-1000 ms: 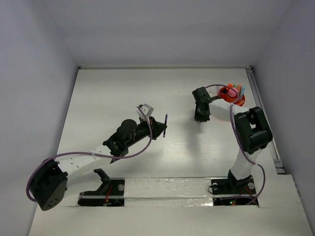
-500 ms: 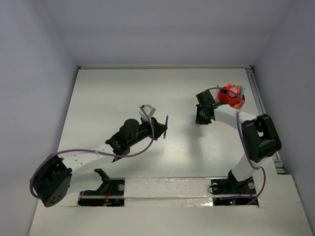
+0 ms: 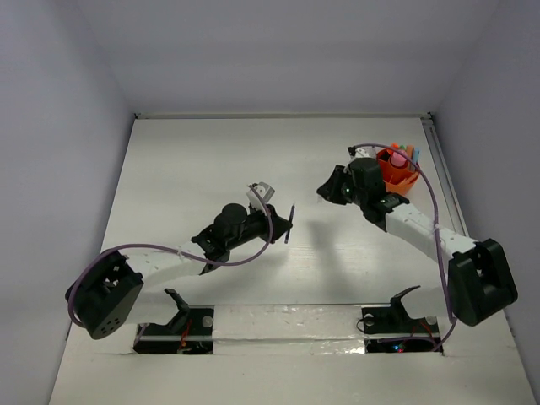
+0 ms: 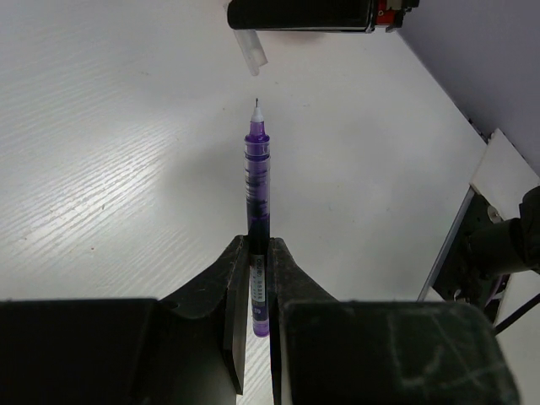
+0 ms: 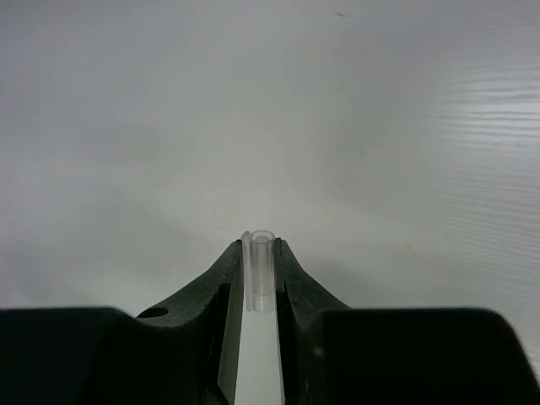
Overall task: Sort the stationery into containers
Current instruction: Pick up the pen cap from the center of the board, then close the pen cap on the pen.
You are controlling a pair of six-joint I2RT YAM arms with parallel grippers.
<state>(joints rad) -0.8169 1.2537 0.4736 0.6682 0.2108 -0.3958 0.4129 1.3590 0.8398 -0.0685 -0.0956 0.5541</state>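
Note:
My left gripper (image 4: pixel 256 253) is shut on a thin purple pen (image 4: pixel 257 186), uncapped, its fine tip pointing away from me over the white table. From above, the pen (image 3: pixel 289 224) sticks out of the left gripper (image 3: pixel 281 224) near the table's middle. My right gripper (image 5: pixel 261 249) is shut on a small clear pen cap (image 5: pixel 262 266), open end facing outward. In the left wrist view that cap (image 4: pixel 251 49) hangs just beyond the pen's tip, slightly left of it. The orange container (image 3: pixel 396 169), holding several coloured pens, stands behind the right gripper (image 3: pixel 324 189).
The grey walls enclose the white table (image 3: pixel 194 169) on three sides. A metal rail (image 3: pixel 450 198) runs along the right edge. Both arm bases and their cables sit at the near edge.
The right arm has swung away from the orange container and turned left, toward the left gripper. The left gripper has shifted a little to the right with the pen.

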